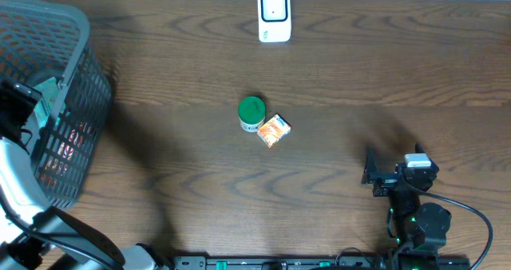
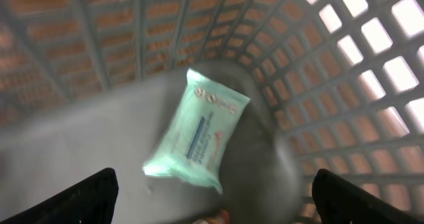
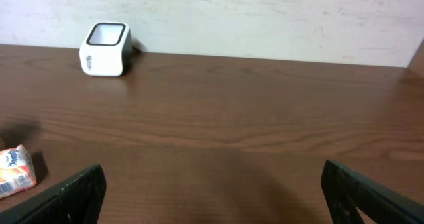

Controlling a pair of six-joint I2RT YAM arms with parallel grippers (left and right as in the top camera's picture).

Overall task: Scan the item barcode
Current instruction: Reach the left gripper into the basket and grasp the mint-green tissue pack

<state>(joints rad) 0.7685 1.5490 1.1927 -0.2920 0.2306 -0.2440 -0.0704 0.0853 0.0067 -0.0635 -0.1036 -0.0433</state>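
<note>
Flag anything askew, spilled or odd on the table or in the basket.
Nothing looks spilled or damaged. The pale green packet lies slanted and blurred in the basket, so it may not be settled. On the table, the orange box sits skewed right beside the green-lidded tub.

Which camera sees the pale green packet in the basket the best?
The left wrist view. It looks down at the packet inside the basket, big and whole, though a bit blurry. The overhead view gives only a small pale green glimpse through the basket's open top. The right wrist view doesn't show it at all.
</note>
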